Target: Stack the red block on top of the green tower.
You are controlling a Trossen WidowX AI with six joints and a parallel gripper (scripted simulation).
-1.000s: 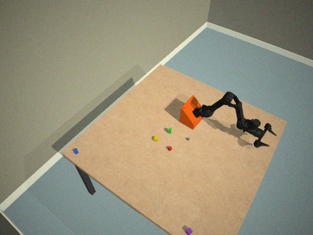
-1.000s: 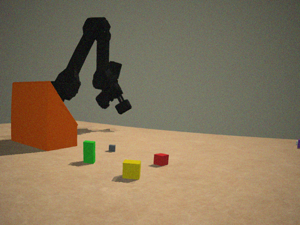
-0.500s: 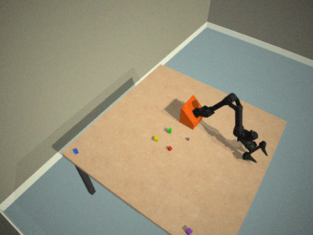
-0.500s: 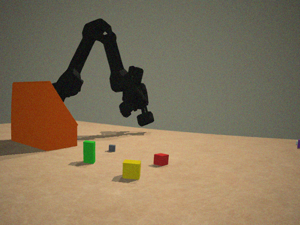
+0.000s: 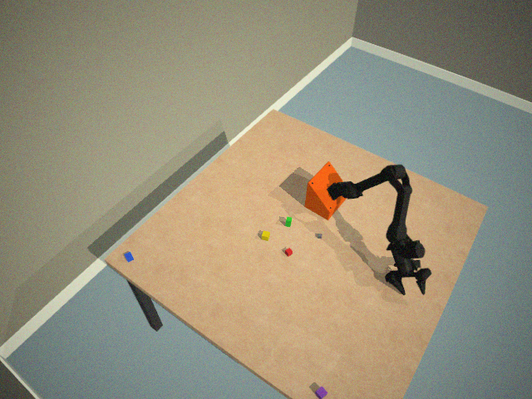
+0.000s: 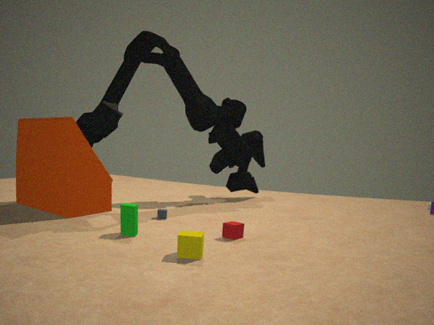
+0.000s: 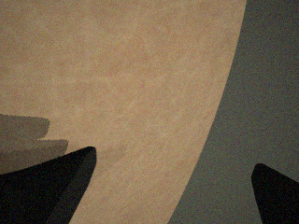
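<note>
One arm: black, jointed, rising from an orange base block (image 5: 322,190) on the table (image 5: 266,309), bent over at the elbow and reaching down toward the table's right side as the top view shows it.
Fingers: the gripper (image 5: 412,281) hangs above the table with its fingers (image 5: 396,282) spread wide and nothing between them; in the wrist view the two dark tips sit at the lower corners with bare table surface and the table's edge between.
Red block (image 6: 233,229): lying on the table by itself, well apart from the gripper, untouched.
Green tower (image 6: 129,219): standing upright near the orange base block, to the left of the red block in the exterior view.
Yellow block (image 6: 190,244): on the table, between the green tower and the red block but nearer the exterior camera.
Grey block (image 6: 161,213): small, just beyond the green tower.
Purple block (image 5: 321,391): near the table's front edge.
Blue block (image 5: 128,256): at the table's left corner.
</note>
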